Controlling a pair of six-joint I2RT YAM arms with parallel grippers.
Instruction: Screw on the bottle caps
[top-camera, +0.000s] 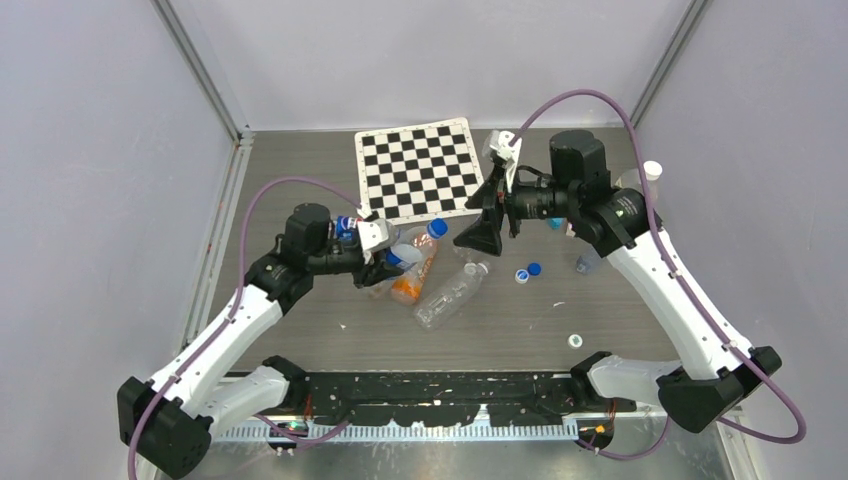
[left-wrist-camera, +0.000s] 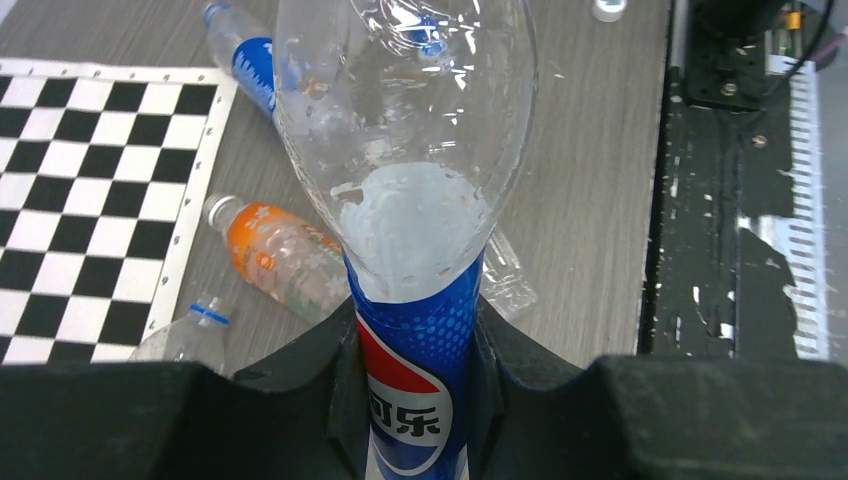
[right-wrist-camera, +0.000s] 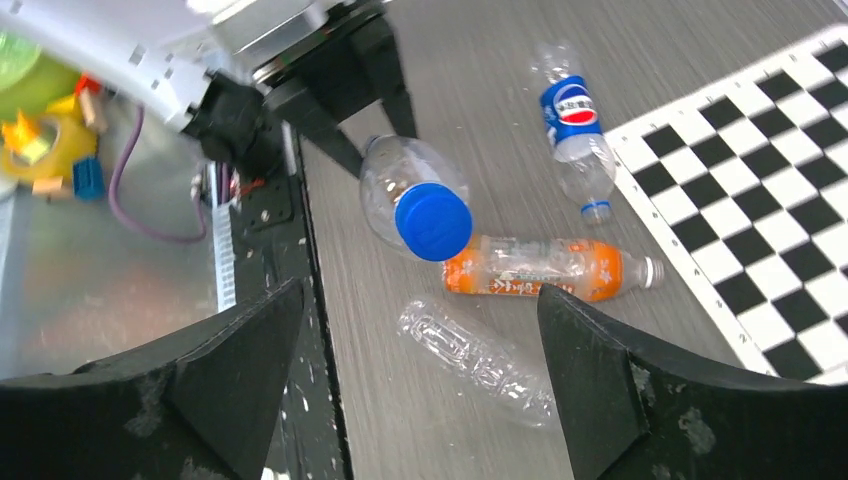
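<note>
I run 2 arms here: the left arm (top-camera: 225, 340) and right arm (top-camera: 680, 300) both wear white shells between black joint housings. 1 purple cable (top-camera: 290, 180) loops along each. My left gripper (left-wrist-camera: 415, 325) and right gripper (right-wrist-camera: 420, 295) end in matte black wedge fingers (right-wrist-camera: 620, 400), the right pair flecked with pale specks.

Six bottles show: one raised (right-wrist-camera: 400, 165), one orange-labelled (right-wrist-camera: 530, 270), one clear (right-wrist-camera: 475, 355), one white-capped, and blue-labelled ones at left (right-wrist-camera: 572, 110) and right (left-wrist-camera: 250, 65). The bottle caps include one blue cap (right-wrist-camera: 433, 221) on the raised bottle, two blue caps loose at the right (top-camera: 534, 268) (top-camera: 521, 275), and one white cap (top-camera: 575, 340) nearer. One checkerboard (top-camera: 418, 168) lies far.
</note>
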